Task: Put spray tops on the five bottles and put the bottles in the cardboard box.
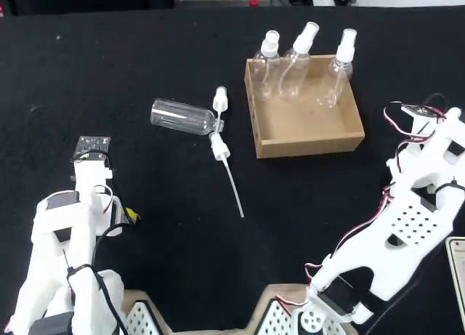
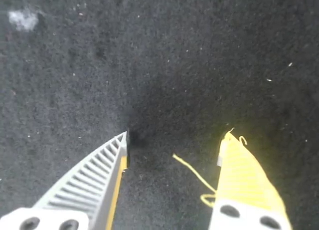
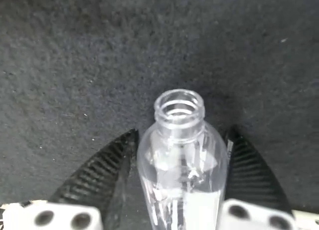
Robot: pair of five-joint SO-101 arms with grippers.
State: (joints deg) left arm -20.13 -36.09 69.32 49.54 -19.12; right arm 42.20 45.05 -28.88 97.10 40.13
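My right gripper is open around an uncapped bottle, as far as I can tell, near the right edge of the bench. My left gripper hangs with its fingers apart near the left edge. Three capped bottles lean in the cardboard box, toward the far right. A loose bottle lies mid-bench, with two spray tops by its neck.
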